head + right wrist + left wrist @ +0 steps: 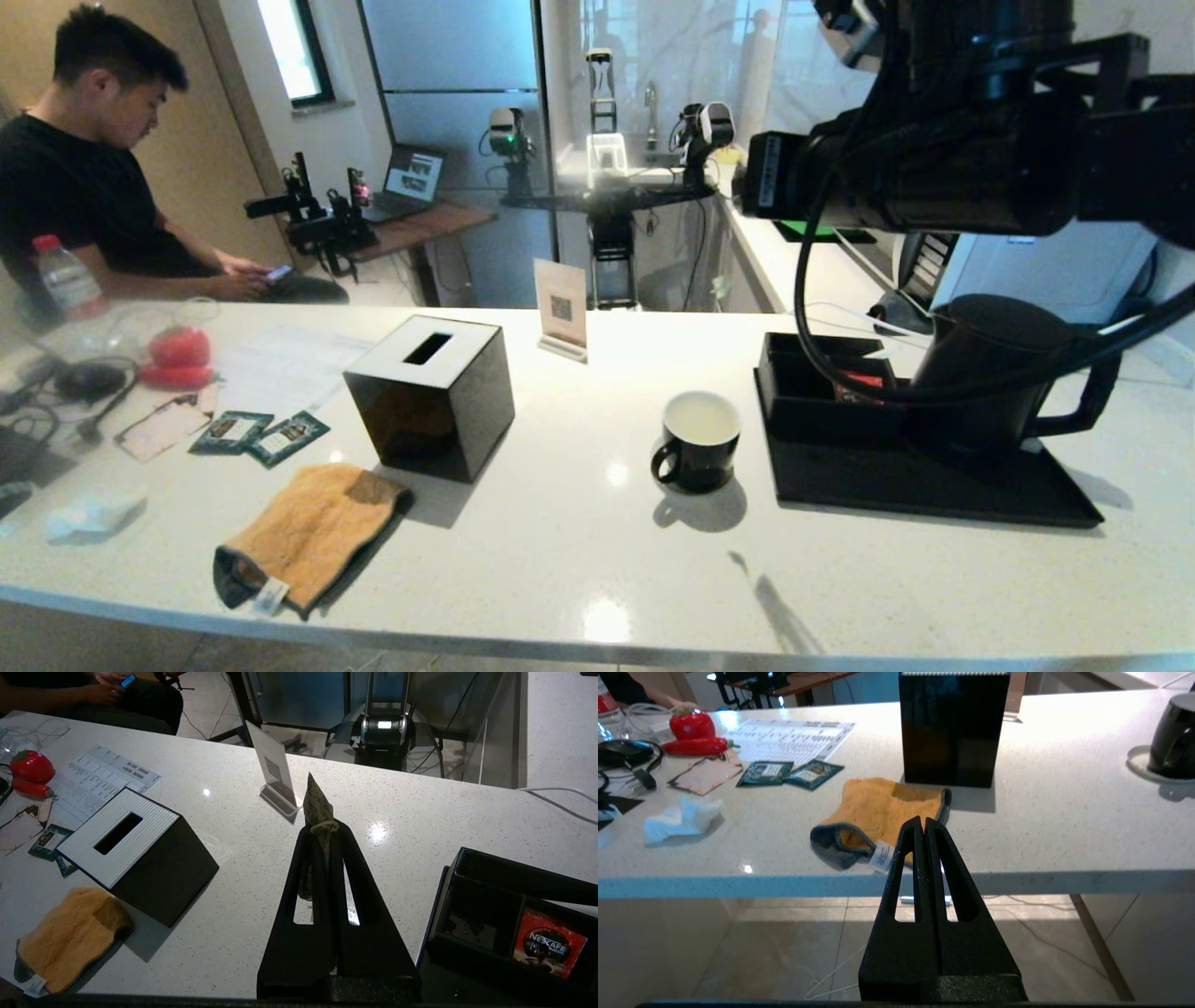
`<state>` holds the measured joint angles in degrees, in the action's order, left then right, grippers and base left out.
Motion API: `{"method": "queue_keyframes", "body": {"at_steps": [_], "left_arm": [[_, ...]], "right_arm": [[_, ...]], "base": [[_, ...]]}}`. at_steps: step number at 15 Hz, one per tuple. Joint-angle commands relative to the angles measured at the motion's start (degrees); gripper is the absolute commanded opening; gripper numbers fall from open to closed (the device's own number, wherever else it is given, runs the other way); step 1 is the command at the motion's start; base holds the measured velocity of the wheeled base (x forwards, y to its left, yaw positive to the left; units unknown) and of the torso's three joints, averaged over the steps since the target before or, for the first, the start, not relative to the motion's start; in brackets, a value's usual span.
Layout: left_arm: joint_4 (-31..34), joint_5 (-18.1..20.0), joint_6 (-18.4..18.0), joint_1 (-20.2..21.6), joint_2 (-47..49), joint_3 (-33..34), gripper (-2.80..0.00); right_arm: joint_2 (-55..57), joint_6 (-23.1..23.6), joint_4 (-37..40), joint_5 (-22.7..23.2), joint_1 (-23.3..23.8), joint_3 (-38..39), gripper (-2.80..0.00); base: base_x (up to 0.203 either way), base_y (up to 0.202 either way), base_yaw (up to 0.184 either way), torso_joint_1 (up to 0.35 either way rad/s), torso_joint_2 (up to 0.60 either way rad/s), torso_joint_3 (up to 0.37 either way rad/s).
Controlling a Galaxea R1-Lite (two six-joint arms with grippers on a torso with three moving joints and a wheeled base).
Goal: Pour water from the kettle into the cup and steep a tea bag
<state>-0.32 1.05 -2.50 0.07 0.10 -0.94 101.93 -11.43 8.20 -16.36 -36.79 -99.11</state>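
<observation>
My right gripper (325, 828) hangs high over the counter, shut on the tea bag (317, 800), a pale grey-green sachet sticking out past the fingertips. The black cup (700, 439) with its white inside stands on the counter left of the black tray (934, 490); I cannot tell whether it holds water. The tall black kettle (980, 392) stands on that tray, partly behind my right arm's cables. My left gripper (923, 822) is shut and empty, low in front of the counter's front edge; the cup (1174, 737) shows far off to its side.
A black tissue box (431, 397) and an orange cloth (313, 532) lie left of the cup. A small sign stand (561, 308) is behind. The tray's compartment holds a red packet (549, 947). Two green packets (261, 434), cables and a seated person are at far left.
</observation>
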Motion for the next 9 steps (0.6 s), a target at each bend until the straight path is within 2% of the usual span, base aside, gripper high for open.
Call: {"method": "queue_keyframes", "body": {"at_steps": [1, 5, 9], "left_arm": [[0.14, 0.24, 0.19, 0.01, 0.55, -1.98, -2.8], [0.04, 1.05, 0.21, -0.15, 7.49, -5.74, -2.8], [-2.17, 3.83, 0.46, -1.12, 22.33, -13.14, -2.8]], "right_arm": [[0.2, -0.09, 0.06, -0.08, -0.03, 0.06, -2.8], [0.2, -0.09, 0.06, -0.08, -0.56, -0.21, -2.8], [-0.06, 0.0, -0.03, -0.08, -1.07, -0.53, -2.8]], "base": [[0.0, 0.0, 0.0, 0.0, 0.0, 0.0], [0.0, 0.0, 0.0, 0.0, 0.0, 0.0], [0.0, 0.0, 0.0, 0.0, 0.0, 0.0]]}}
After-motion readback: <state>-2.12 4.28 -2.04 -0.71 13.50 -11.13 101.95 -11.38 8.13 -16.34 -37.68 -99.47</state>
